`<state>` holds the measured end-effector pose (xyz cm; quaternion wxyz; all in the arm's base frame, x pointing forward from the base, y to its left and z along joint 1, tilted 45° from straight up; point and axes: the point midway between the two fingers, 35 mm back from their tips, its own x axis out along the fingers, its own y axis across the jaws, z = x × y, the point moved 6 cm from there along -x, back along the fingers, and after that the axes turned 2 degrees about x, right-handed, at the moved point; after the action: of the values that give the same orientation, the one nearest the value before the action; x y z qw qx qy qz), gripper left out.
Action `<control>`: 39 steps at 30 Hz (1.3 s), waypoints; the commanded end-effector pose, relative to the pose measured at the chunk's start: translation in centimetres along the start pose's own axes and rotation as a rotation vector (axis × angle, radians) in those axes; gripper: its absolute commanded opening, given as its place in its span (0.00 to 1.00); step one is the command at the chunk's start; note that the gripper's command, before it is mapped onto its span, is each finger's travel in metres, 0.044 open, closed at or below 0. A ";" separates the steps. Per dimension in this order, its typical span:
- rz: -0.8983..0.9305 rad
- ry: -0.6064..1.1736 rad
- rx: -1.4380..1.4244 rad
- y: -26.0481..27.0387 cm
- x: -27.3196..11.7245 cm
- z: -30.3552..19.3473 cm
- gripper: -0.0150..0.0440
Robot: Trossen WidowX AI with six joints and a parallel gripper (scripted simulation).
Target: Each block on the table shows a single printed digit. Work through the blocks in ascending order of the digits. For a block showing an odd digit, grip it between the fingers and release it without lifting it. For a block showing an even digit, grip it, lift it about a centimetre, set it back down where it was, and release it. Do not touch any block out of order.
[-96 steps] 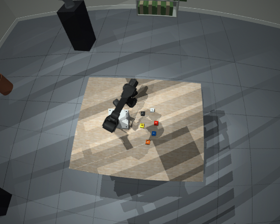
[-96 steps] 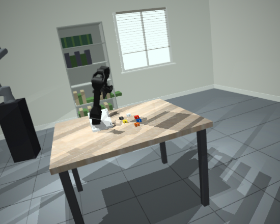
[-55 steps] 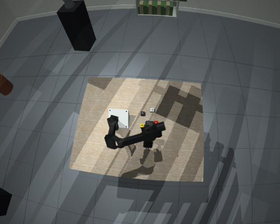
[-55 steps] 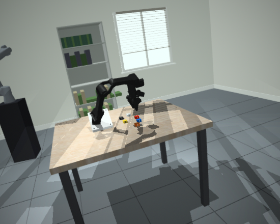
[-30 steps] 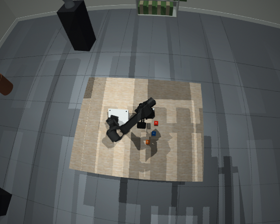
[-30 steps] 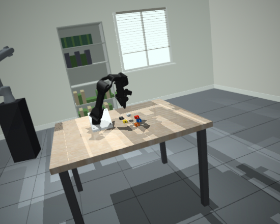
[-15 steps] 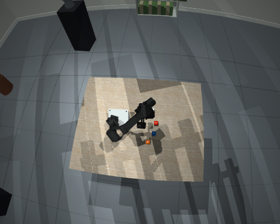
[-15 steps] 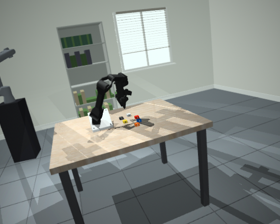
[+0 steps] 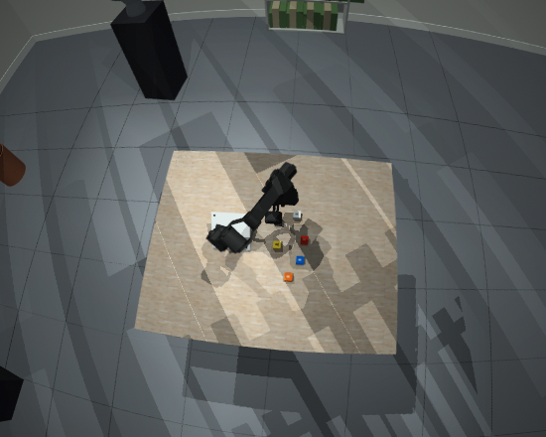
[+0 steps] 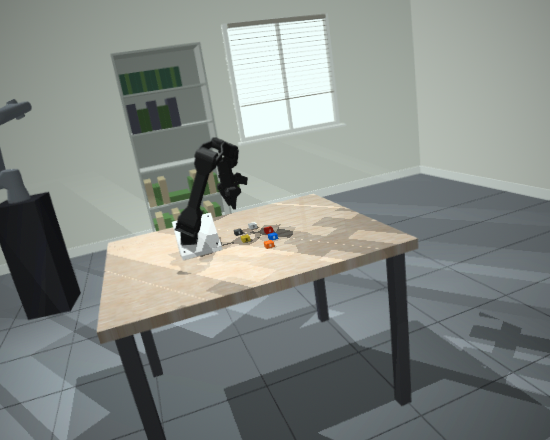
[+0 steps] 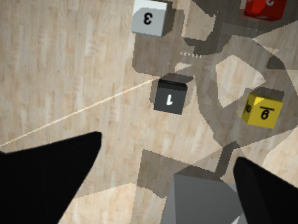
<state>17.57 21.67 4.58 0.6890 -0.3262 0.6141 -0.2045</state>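
My gripper [image 10: 233, 206] [image 11: 168, 151] is open and empty, high above the table. The black block [image 10: 238, 232] [image 11: 169, 100] shows 1, just beyond the fingertips in the wrist view; the arm covers it from above. The white block [image 9: 297, 216] [image 10: 252, 226] [image 11: 148, 18] shows 3. The yellow block [image 9: 277, 245] [image 10: 246, 238] [image 11: 262, 112] shows an underlined 6, upside down in the wrist view. The red block [image 9: 305, 240] [image 10: 268, 230] [image 11: 265, 9] is cut off, its digit partly visible. The blue block [image 9: 300, 260] [image 10: 273, 236] and orange block [image 9: 288, 277] [image 10: 269, 244] have unreadable digits.
The blocks stand apart on the wooden table [image 9: 181, 298] [image 10: 147, 305]. The arm's pale base plate [image 9: 220, 218] [image 10: 213, 239] lies left of them, and a grey part of it [image 11: 195, 200] shows between the fingers in the wrist view. Shadows cross the tabletop.
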 end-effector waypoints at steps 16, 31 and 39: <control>0.011 0.003 0.018 0.1 -0.1 0.2 0.93; 0.013 -0.001 0.022 3.0 -0.2 8.2 0.93; 0.013 -0.001 0.022 3.0 -0.2 8.2 0.93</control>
<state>25.22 25.58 2.86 0.6949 -0.3110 0.6145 -0.2070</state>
